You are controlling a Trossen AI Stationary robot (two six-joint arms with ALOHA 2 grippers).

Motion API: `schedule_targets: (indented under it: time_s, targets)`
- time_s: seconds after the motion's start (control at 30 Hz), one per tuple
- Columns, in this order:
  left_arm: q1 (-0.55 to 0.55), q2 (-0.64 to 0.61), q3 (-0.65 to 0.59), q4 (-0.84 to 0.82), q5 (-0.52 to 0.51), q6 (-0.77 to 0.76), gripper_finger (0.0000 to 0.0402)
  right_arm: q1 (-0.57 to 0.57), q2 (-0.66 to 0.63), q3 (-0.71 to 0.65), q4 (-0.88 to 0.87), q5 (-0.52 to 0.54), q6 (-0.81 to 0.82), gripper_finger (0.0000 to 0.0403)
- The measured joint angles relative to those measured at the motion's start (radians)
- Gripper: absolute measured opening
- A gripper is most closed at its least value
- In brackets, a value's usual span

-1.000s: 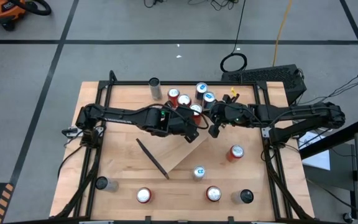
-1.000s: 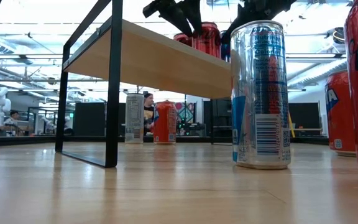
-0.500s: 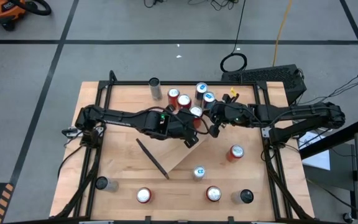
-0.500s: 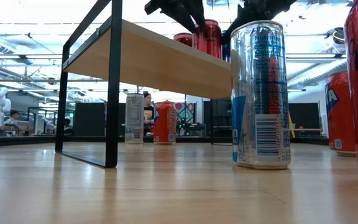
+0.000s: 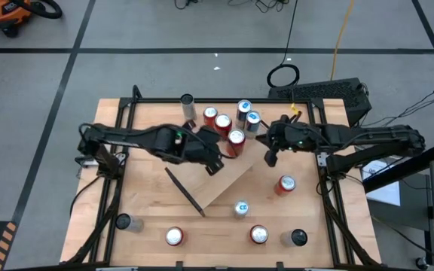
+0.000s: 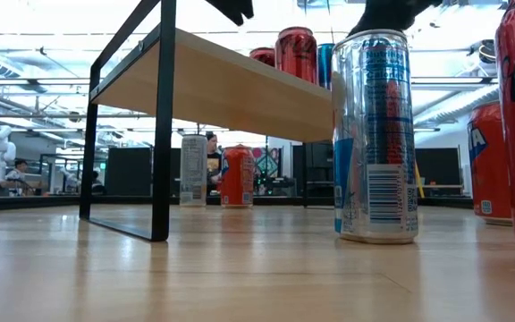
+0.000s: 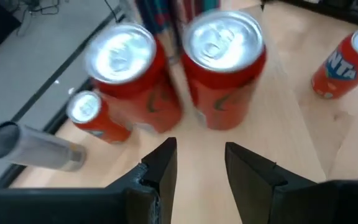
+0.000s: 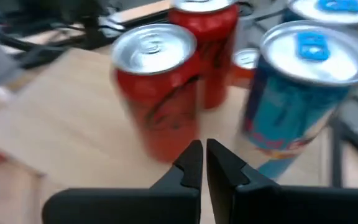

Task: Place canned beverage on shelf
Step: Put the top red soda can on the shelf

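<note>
The shelf [image 5: 223, 184] is a light-wood board on black brackets, lying slantwise mid-table. At its far end stand two red cans and two blue ones. The nearest red can [image 5: 236, 137] [image 7: 224, 68] stands upright on its base on the board [image 6: 222, 85]. My left gripper [image 5: 215, 164] [image 7: 201, 167] hovers open just left of that can, with nothing between its fingers. My right gripper [image 5: 271, 158] [image 8: 204, 163] is shut and empty, right of the cans, facing a red can [image 8: 157, 87] and a blue one [image 8: 306, 87].
Loose cans stand on the table: a grey one [image 5: 187, 104] at the far edge, an orange one [image 5: 285, 184] at the right, a blue-silver one [image 5: 241, 208] [image 6: 374, 134] near the shelf. Several more line the near edge [image 5: 258, 234].
My left gripper has drawn back from the nearest red can, toward the table's left edge and upward; the can stays upright on the shelf. My right gripper has drawn back a little toward the table's right edge, still shut.
</note>
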Motion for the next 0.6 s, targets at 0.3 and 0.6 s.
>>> schedule_targets:
  time_s: [0.3, 0.6]
  targets:
    - [0.176, -0.065, 0.001, -0.016, 0.145, 0.256, 0.0136, 0.05, 0.052, 0.0, 0.09, -0.114, -0.012, 0.0]
    - [0.357, -0.066, 0.001, -0.003, 0.295, 0.44, 0.0136, 0.048, 0.159, 0.0, 0.127, -0.111, -0.036, 0.0]
